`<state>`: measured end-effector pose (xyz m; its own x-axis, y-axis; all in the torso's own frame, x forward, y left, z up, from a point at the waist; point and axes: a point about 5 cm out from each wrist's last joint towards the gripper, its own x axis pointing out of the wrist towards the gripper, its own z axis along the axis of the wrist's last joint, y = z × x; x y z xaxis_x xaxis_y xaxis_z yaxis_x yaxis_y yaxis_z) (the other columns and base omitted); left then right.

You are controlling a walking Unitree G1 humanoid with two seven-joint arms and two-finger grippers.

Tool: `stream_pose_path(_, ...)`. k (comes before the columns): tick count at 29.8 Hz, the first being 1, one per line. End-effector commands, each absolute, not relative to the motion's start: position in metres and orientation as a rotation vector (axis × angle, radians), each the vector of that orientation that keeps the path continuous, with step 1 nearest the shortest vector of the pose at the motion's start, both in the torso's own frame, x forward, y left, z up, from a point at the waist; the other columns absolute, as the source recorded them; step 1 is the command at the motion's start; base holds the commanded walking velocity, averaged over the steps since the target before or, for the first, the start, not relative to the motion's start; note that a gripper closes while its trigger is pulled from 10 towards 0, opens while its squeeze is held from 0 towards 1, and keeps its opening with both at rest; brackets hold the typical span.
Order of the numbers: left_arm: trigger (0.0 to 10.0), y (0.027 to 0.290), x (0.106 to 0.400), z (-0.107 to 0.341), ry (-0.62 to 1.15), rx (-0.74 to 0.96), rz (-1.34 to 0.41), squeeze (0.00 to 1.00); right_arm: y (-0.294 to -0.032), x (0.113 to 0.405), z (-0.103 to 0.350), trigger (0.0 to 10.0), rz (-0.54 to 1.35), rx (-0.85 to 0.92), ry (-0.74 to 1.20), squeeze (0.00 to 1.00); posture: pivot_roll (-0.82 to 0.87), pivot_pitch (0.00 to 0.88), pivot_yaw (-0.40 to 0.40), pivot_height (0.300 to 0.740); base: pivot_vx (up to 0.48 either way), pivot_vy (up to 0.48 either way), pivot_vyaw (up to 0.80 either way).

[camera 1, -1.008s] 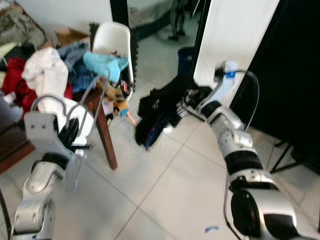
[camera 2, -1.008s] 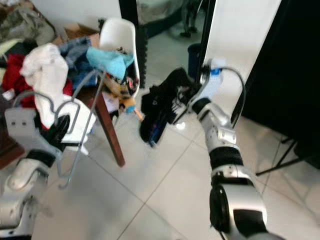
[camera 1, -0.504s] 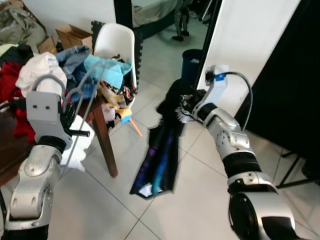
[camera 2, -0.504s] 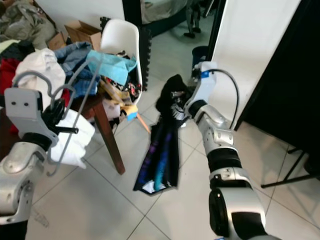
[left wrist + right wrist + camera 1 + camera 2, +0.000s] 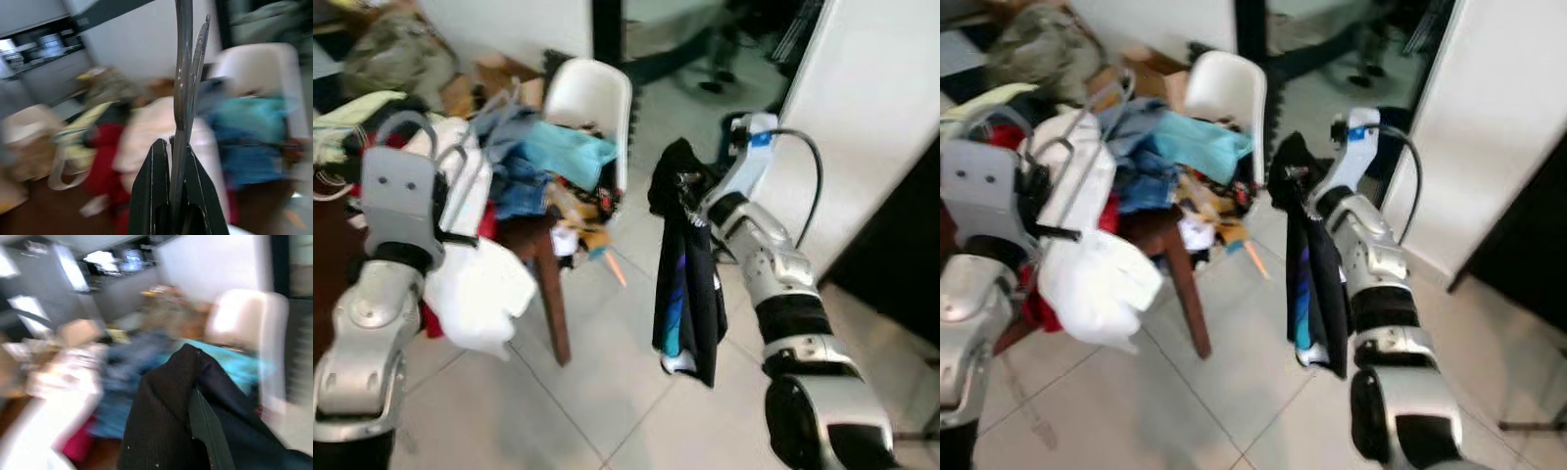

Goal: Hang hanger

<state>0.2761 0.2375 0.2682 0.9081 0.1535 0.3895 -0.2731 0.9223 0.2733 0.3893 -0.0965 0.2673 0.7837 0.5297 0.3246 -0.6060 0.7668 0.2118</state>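
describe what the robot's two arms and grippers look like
Both arms are jointed silver shells with black bands. The left gripper has two long black fingers behind a flat grey plate with two dark holes. The right gripper has a white wrist block with a blue mark and a looping black cable.

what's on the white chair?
Clothes piled on the chair: a teal garment on top, blue denim beside it. The seat is covered.
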Motion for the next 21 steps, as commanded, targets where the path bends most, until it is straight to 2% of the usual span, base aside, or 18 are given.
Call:
stream_pose_path(1, 10.0, 0.235, 0.277, 0.271, -0.379, 0.302, 0.233, 0.0, -0.089, 0.38, 0.293, 10.0, 0.703, 0.331, -0.34, 0.0, -0.03, 0.139, -0.031, 0.74, 0.349, 0.0, 0.8)
stream_pose_path(7, 10.0, 0.234, 0.278, 0.279, -0.399, 0.286, 0.251, 0.0, -0.076, 0.37, 0.319, 10.0, 0.784, 0.348, -0.415, 0.0, -0.03, 0.137, -0.035, 0.74, 0.351, 0.0, 0.8)
stream_pose_path(21, 10.0, 0.229, 0.276, 0.277, -0.388, 0.274, 0.246, 0.0, -0.077, 0.368, 0.335, 10.0, 0.797, 0.352, -0.457, 0.0, -0.02, 0.129, -0.046, 0.74, 0.354, 0.0, 0.8)
